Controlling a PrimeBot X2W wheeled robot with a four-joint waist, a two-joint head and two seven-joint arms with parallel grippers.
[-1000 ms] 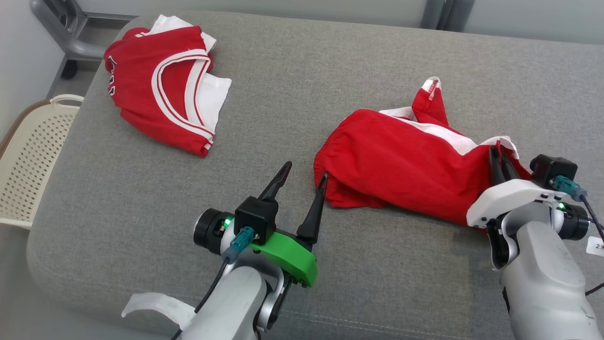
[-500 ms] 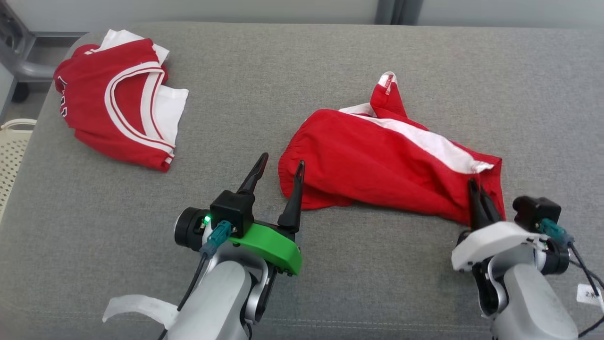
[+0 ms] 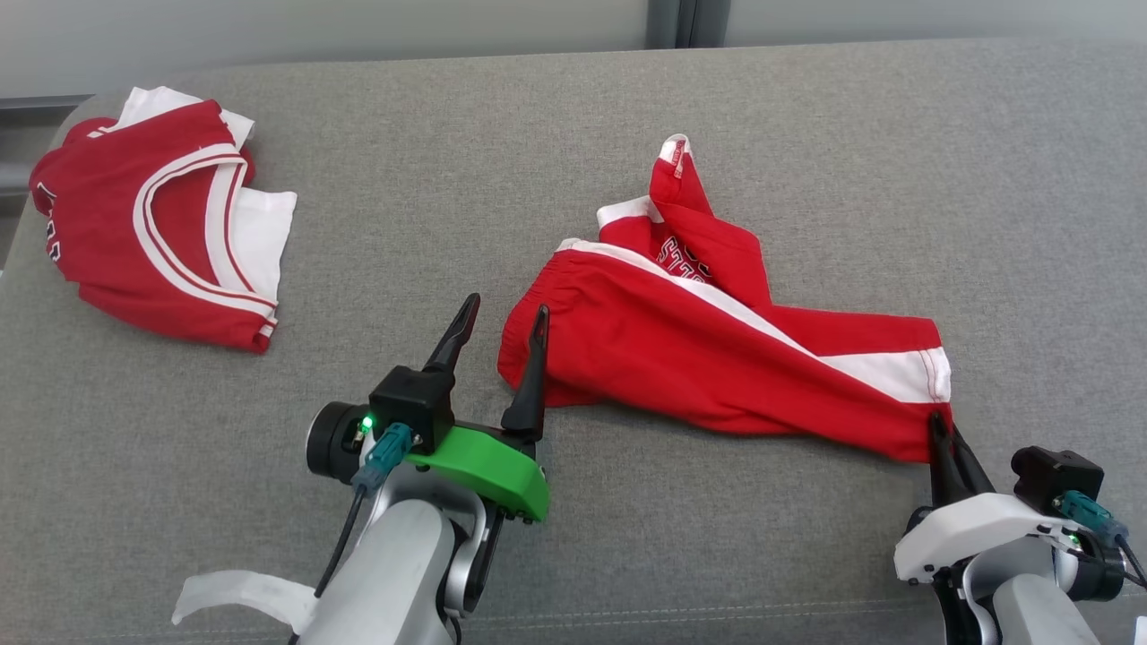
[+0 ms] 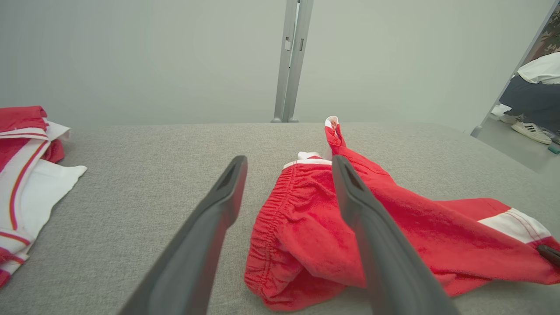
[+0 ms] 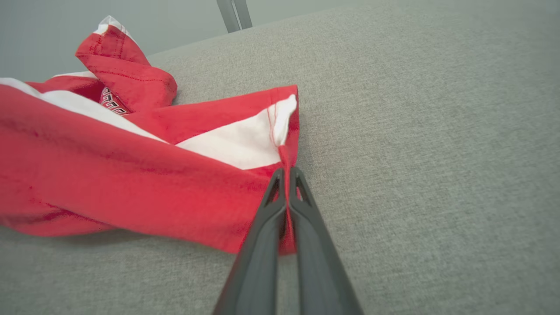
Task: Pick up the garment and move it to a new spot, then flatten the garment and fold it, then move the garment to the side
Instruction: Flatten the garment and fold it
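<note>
As the right gripper (image 3: 938, 421) is drawing back toward 5 o'clock with its fingers pinched shut on the hem corner, the red shorts (image 3: 717, 376) are stretching out longer and flatter than a second ago, running across the grey surface (image 3: 448, 179) from centre toward 4 o'clock; the head camera is also turning. Flattening is judged to be under way, folding not yet begun. The left gripper (image 3: 507, 306) is hovering at 7 o'clock, fingers spread apart and empty, near the elastic waistband. A folded jersey (image 3: 152, 242) is lying at 10 o'clock.
</note>
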